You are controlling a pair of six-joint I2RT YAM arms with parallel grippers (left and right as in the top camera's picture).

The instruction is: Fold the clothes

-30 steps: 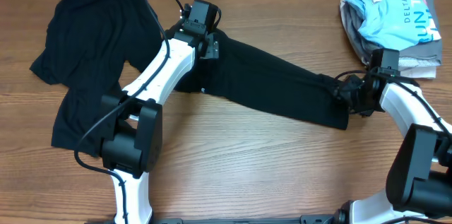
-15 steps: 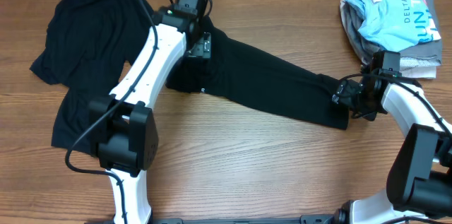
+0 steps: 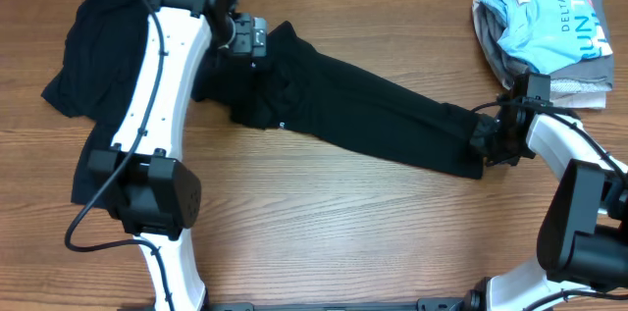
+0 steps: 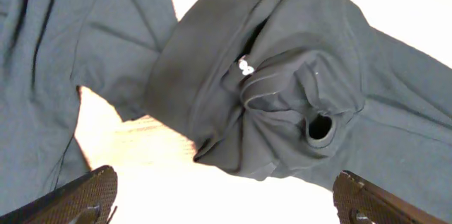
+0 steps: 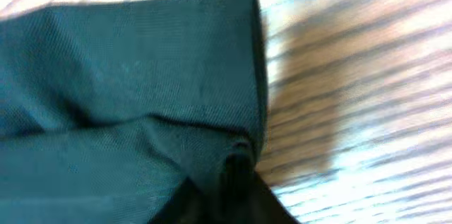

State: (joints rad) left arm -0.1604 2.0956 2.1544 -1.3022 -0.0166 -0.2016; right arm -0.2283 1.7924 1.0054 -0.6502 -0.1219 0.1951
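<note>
Two black shirts are still unfolded: 1 black shirt stretches from centre toward 3 o'clock, and the 2nd shirt [image 3: 88, 66] lies crumpled at 9 o'clock. The left gripper [image 3: 247, 36] hangs open and empty over the stretched shirt's 10 o'clock end. The right gripper [image 3: 491, 142] is pinched on its 3 o'clock end.

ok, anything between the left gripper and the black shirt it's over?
Nothing visible. The left gripper hangs open above the bunched end of the stretched black shirt, with no object between its fingers and the cloth. The other black shirt lies off to the side, not over the bunch.
</note>
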